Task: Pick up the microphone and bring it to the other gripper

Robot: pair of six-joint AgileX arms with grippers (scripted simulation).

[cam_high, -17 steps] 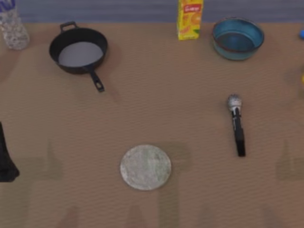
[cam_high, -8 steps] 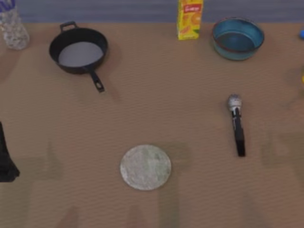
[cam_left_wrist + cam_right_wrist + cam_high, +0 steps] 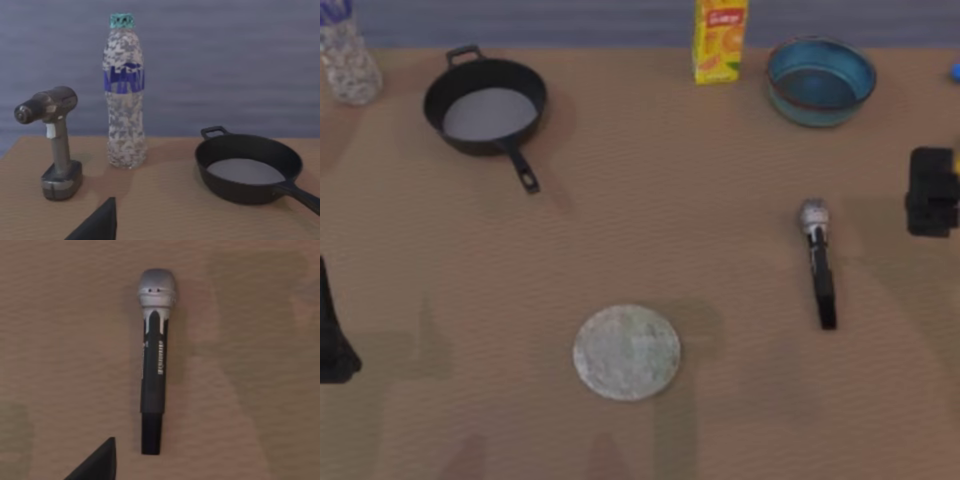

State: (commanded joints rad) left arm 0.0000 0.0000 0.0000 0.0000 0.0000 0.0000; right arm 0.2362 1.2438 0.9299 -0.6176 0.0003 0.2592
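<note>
I use the microphone (image 3: 817, 262) as my landmark: one only, lying flat on the table (image 3: 720, 400) right of centre, silver mesh head toward the far edge, black handle toward the near edge. The right wrist view shows pale lettering along its handle, too small for me to read.

My right gripper (image 3: 931, 191) is just to the right of the microphone at the table's right edge, a little farther back than its head, not touching it; I cannot tell whether its claw is spread or pressed together. My left gripper (image 3: 334, 335) is parked far left of the microphone at the left edge, its claw state equally unclear.

Beyond the microphone stand one blue bowl (image 3: 821, 80), nothing visible inside it, and one yellow juice carton (image 3: 720, 40) with a red label I cannot read. Far to the left are one black frying pan (image 3: 486, 108) with a grey base, one clear bottle (image 3: 124, 95) with a blue band and teal cap, and one drill (image 3: 55, 142). One round grey disc (image 3: 626, 352) lies left of the handle's end.
</note>
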